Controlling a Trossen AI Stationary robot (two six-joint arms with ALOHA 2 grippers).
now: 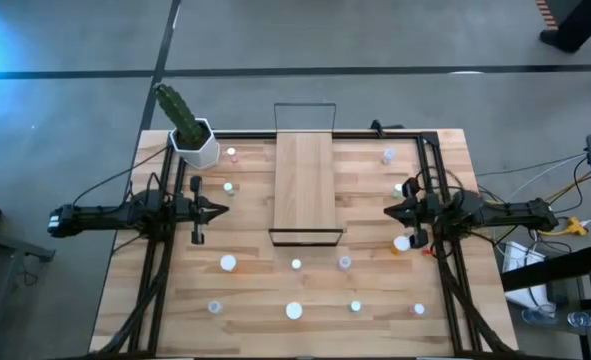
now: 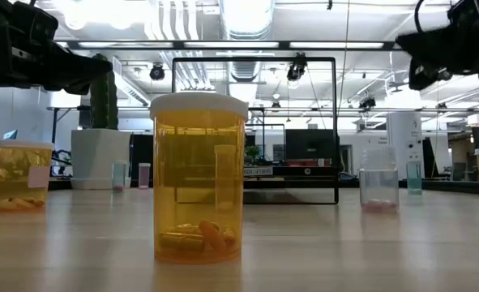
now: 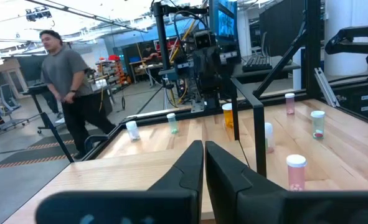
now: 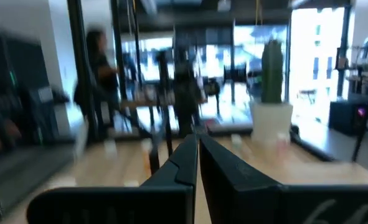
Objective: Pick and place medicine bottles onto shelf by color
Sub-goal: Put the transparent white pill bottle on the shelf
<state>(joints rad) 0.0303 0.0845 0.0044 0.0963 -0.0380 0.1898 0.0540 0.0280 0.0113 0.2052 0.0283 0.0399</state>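
The shelf (image 1: 305, 183), a long light-wood board with black wire ends, lies in the middle of the table. Several small white-capped bottles stand upright around it: a pink one (image 1: 232, 153), a bluish one (image 1: 388, 155), an orange one (image 1: 402, 243) and a white one (image 1: 228, 263). An orange bottle (image 2: 198, 178) stands closest in the low view. My left gripper (image 1: 220, 210) hovers left of the shelf, shut and empty (image 3: 204, 149). My right gripper (image 1: 390, 212) hovers right of the shelf, also shut and empty (image 4: 197, 143).
A cactus in a white pot (image 1: 190, 135) stands at the far left corner. Black arm frames (image 1: 165, 230) run along both table sides. More bottles stand along the near part (image 1: 293, 310). A person (image 3: 65, 81) walks in the room beyond the table.
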